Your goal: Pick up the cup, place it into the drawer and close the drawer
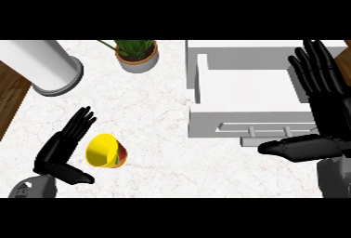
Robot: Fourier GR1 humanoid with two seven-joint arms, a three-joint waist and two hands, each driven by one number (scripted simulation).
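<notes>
The yellow cup (104, 150) stands upright on the counter (165, 139), just beside the left hand (63, 148), whose fingers are straight and hold nothing. The right hand (321, 107), also unclenched, waits by the open drawer (247, 88). Next, the left fingers must curl round the cup.

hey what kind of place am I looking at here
Probably a kitchen counter: a pale marbled countertop with an open white drawer, a potted plant and a yellow cup standing upright.
</notes>
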